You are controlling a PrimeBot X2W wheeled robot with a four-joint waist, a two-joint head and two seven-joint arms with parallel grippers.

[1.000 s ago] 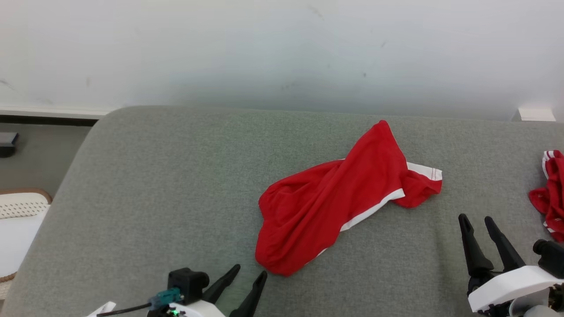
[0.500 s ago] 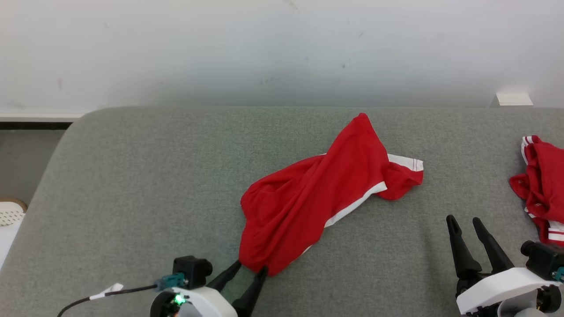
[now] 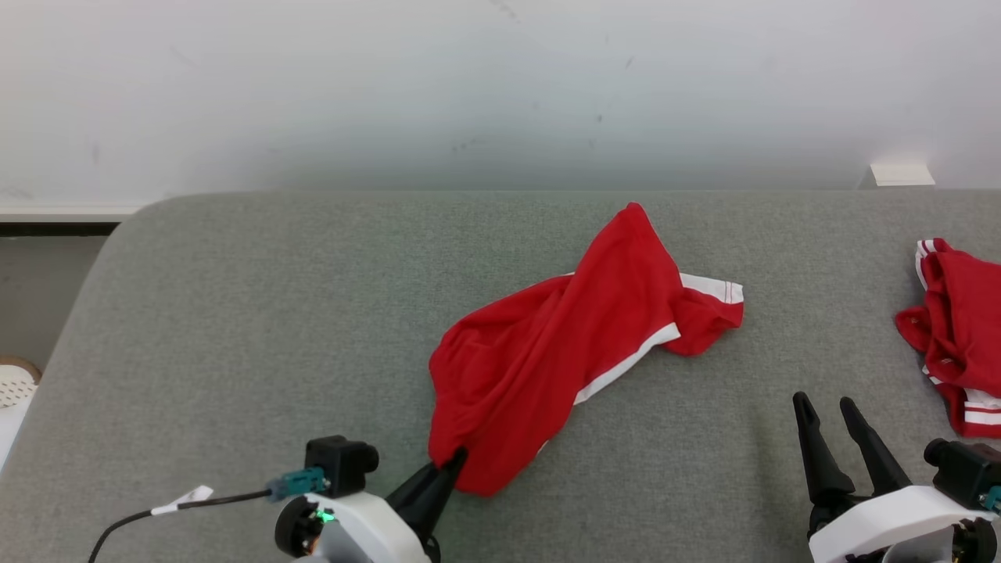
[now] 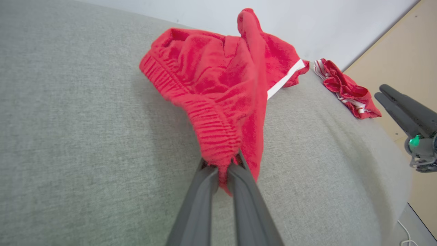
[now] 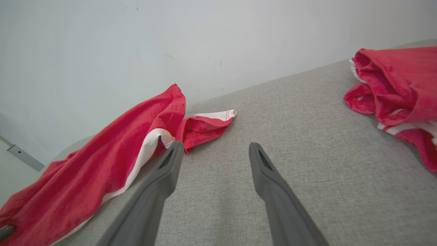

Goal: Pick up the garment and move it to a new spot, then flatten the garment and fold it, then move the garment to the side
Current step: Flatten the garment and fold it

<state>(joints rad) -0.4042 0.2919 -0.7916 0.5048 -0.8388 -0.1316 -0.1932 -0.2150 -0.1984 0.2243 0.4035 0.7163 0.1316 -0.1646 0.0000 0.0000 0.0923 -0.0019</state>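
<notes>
The garment (image 3: 563, 344) is a crumpled pair of red shorts with white trim, lying mid-way across the grey cushion (image 3: 250, 328). My left gripper (image 3: 451, 463) is shut on its near elastic waistband corner; in the left wrist view the gripper (image 4: 221, 167) pinches the ribbed waistband (image 4: 211, 130) of the garment (image 4: 225, 75). My right gripper (image 3: 823, 405) stands open near the front right, with nothing between its fingers. In the right wrist view the gripper (image 5: 214, 147) points at bare cushion just right of the garment's (image 5: 112, 147) white-edged leg.
A second red and white garment (image 3: 958, 328) lies bunched at the cushion's right edge, seen close in the right wrist view (image 5: 396, 89). A pale wall (image 3: 500, 86) runs behind the cushion. A white round object (image 3: 12, 383) sits off the left edge.
My left gripper moved up to the garment's near corner and shut on the waistband. The head camera shifted, so the whole picture slid. The right gripper stayed open.
</notes>
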